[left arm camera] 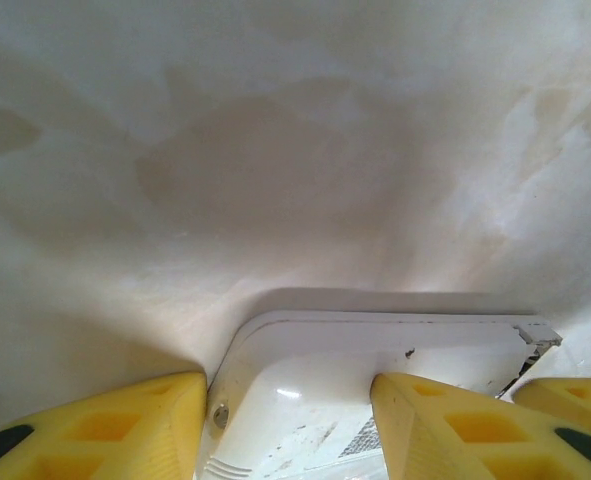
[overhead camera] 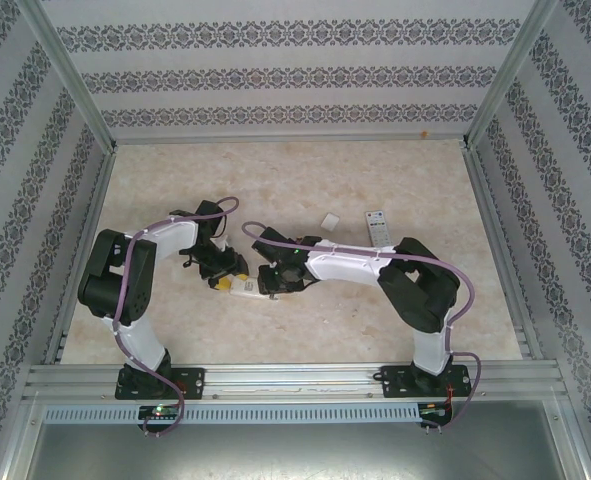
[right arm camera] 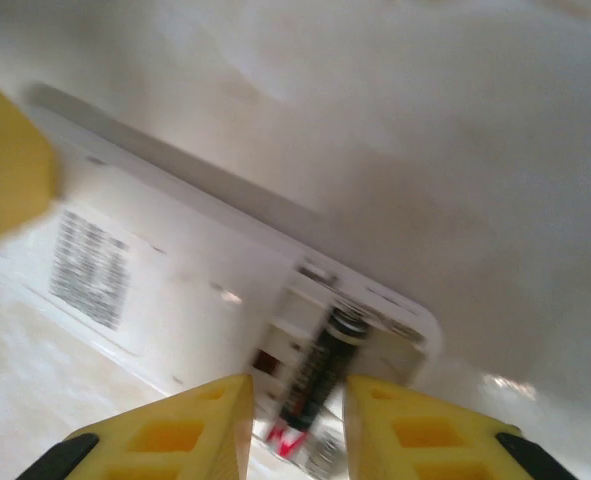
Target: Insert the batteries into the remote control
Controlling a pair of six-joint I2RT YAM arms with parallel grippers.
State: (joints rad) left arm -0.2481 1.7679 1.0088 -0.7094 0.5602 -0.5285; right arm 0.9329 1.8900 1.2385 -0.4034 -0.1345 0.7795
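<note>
Pale marbled tabletop (overhead camera: 305,180) is seen beneath everything. One battery (right arm camera: 315,375) is found directly ahead of the right gripper (right arm camera: 300,388), between its fingertips and over the uncovered bay of the remote control (right arm camera: 175,290), which is laid back upward. The battery's long axis is pointed away from the wrist, nearly along the fingers and slightly to the right, so that it is aimed at the remote's far edge rather than along it. Whether it is lying flat or tipped on one end cannot be told. The right gripper's fingers are partly open around the battery, so the right arm is plainly the nearer one. Seating is judged to depend on that axis being brought in line with the bay. The left gripper (left arm camera: 287,382) is placed at the remote's other end, a finger on either side, though a firm grip cannot be made out. A wider remote (overhead camera: 378,225) and a small white piece (overhead camera: 330,220) are left well apart, beyond the right arm
</note>
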